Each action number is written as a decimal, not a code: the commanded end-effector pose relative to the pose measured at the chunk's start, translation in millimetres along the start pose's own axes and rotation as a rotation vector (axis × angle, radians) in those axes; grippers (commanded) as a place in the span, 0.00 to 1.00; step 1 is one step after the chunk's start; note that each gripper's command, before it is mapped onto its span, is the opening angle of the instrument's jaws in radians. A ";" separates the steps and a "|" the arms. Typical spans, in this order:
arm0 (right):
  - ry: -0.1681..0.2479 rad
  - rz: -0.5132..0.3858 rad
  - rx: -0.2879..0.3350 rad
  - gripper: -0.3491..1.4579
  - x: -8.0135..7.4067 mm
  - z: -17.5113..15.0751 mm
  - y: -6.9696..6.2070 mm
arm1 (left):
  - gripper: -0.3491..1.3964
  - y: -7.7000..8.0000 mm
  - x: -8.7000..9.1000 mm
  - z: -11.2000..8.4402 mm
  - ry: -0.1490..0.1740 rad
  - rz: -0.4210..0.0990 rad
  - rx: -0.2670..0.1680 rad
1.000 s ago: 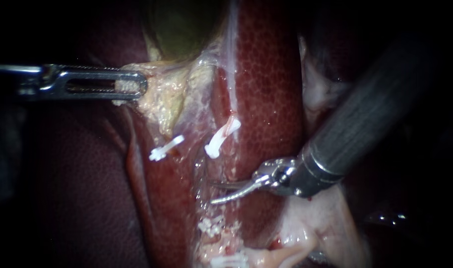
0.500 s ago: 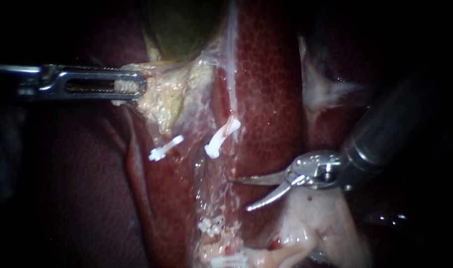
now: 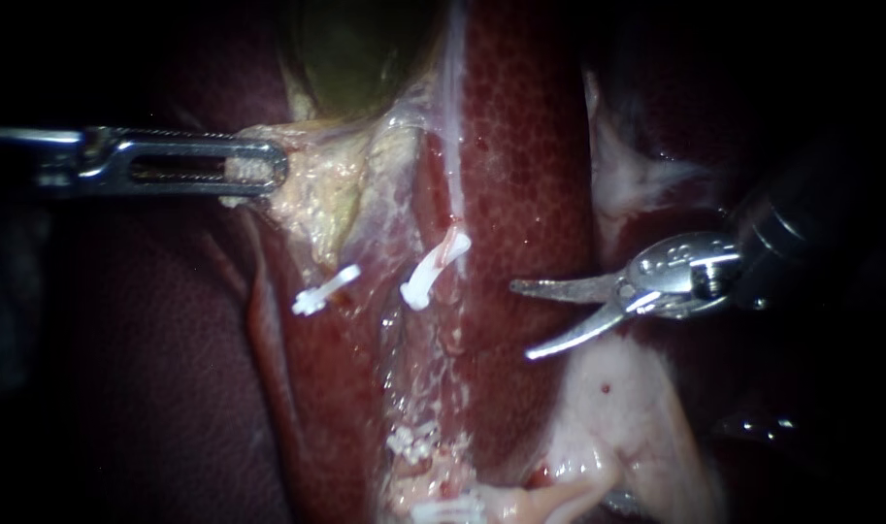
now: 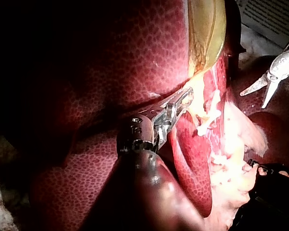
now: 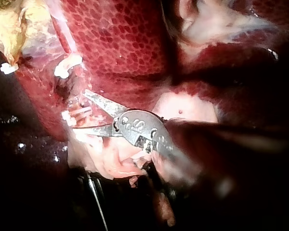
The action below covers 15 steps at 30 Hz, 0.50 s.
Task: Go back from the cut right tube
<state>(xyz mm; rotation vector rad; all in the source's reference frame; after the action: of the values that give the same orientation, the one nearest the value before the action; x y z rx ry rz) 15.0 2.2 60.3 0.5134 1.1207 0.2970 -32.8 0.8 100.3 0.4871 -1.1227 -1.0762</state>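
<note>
Steel right instrument, jaws apart and empty, hangs clear of the right tube; left instrument clamps gallbladder.

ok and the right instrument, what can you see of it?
The right instrument comes in from the right: dark shaft, shiny metal wrist, two slim, curved, pointed blades. The blades stand open, a clear gap between them, nothing held. They hang over the liver, right of the white clip, apparently touching no tissue.

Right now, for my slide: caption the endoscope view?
Right instrument, jaws open, right of two white clips; left instrument gripping pale tissue.
</note>
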 end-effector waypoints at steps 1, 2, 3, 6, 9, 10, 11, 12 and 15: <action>-0.002 -0.005 -0.004 0.98 0.1 -0.1 -0.1 | 0.00 0.0 0.0 0.0 0.000 0.000 -0.001; 0.001 -0.002 -0.008 0.98 0.3 -0.2 -0.2 | 0.00 0.1 0.1 0.0 0.000 0.001 -0.001; 0.000 0.000 -0.011 0.98 0.4 -0.2 -0.2 | 0.00 0.1 0.1 0.1 0.000 0.001 -0.001; 0.000 -0.004 -0.012 0.98 0.4 -0.4 -0.2 | 0.00 0.1 0.3 0.3 -0.001 0.002 -0.003; 0.000 -0.004 -0.012 0.98 0.4 -0.5 -0.2 | 0.00 0.2 0.9 0.8 -0.006 0.004 -0.005; 0.000 -0.004 -0.012 0.98 0.4 -0.5 -0.2 | 0.00 0.2 1.1 1.0 -0.005 0.006 -0.008; 0.000 -0.004 -0.012 0.98 0.4 -0.5 -0.2 | 0.00 0.3 1.3 1.2 -0.004 0.007 -0.013; 0.000 -0.004 -0.012 0.98 0.4 -0.5 -0.2 | 0.00 0.3 1.6 1.4 -0.003 0.009 -0.016; 0.000 -0.004 -0.012 0.98 0.4 -0.5 -0.2 | 0.00 0.5 2.3 2.1 0.006 0.014 -0.015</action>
<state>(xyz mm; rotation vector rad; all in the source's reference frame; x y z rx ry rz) 14.7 2.4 59.7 0.4997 1.1191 0.3006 -34.5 -0.8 102.9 0.4711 -1.1085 -1.0658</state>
